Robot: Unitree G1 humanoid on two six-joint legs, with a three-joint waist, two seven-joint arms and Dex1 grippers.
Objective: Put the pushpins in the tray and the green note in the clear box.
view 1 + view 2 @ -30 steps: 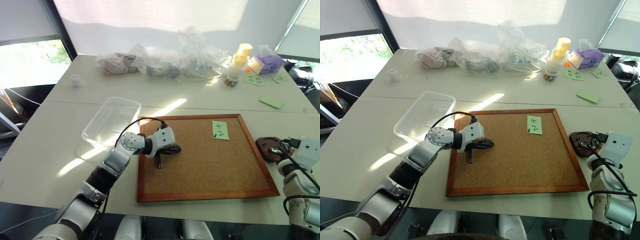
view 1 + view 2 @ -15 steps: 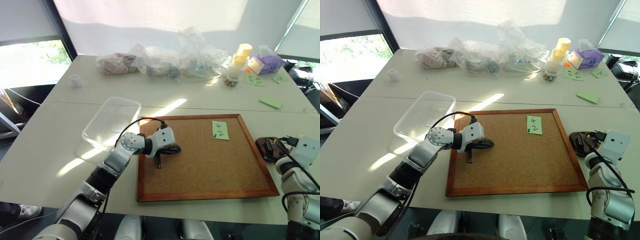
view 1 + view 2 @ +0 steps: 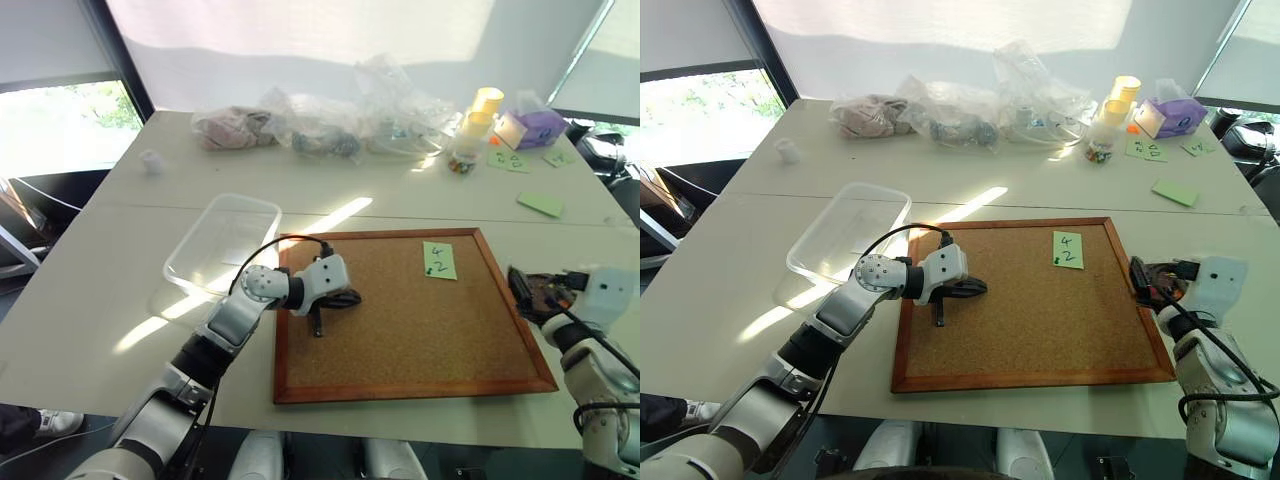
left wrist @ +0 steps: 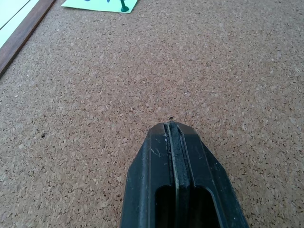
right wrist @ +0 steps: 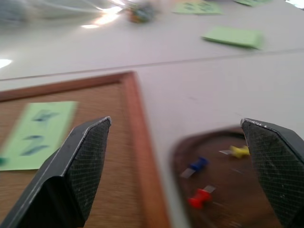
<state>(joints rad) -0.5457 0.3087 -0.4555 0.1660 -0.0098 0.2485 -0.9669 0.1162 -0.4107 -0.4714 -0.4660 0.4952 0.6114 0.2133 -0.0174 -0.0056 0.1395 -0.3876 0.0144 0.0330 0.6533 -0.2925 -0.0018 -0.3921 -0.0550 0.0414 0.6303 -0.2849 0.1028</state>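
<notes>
Right gripper [image 5: 178, 156] is held wide, empty, over tray [image 5: 223, 190]; pushpins [image 5: 199, 197] inside. Green note [image 3: 439, 260], pinned at board's 1 o'clock. Left gripper [image 4: 172, 130] is closed. Risk: note torn if pulled w/ pin seated.

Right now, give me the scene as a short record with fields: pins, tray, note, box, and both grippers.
pushpins: a red, a blue and a yellow one lie in the tray; a dark pin holds the note
tray: on the table, just right of the cork board
green note: pinned to the board
clear box: left of the board
left gripper: shut, over the cork
right gripper: open, above the tray
</notes>
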